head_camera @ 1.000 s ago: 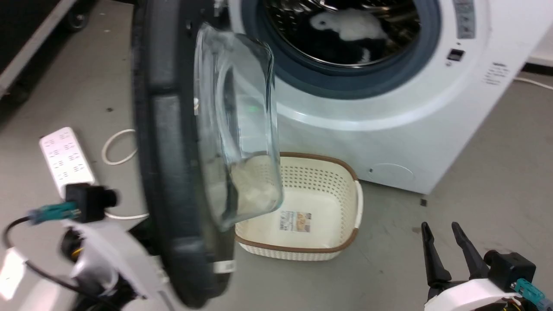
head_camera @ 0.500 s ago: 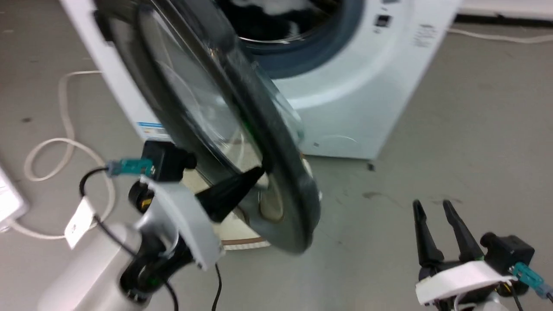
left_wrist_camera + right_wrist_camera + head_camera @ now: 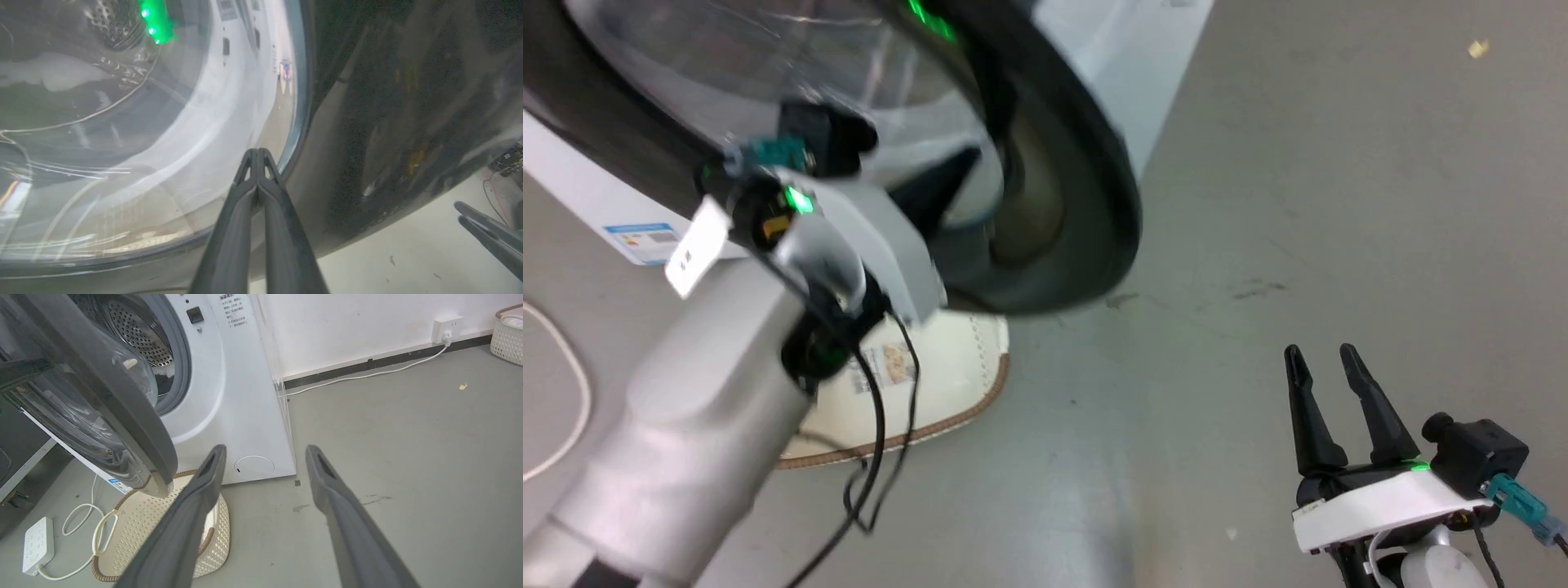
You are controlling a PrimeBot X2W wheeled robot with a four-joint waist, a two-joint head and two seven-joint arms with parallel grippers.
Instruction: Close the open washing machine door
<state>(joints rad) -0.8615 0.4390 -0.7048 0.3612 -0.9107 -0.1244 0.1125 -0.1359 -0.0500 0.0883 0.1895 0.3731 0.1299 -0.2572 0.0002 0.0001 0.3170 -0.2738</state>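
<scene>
Washing machine door (image 3: 122, 416) ajar, swung partway out from the front of the washing machine (image 3: 241, 396); steel drum visible behind it. Left gripper (image 3: 258, 152): fingers pressed together, nothing between them, tips against the door's outer face at the glass edge. Right gripper (image 3: 1319, 353): fingers parted, empty, over bare floor, well apart from the door. Cream basket (image 3: 143, 522) on the floor under the door's lower rim.
</scene>
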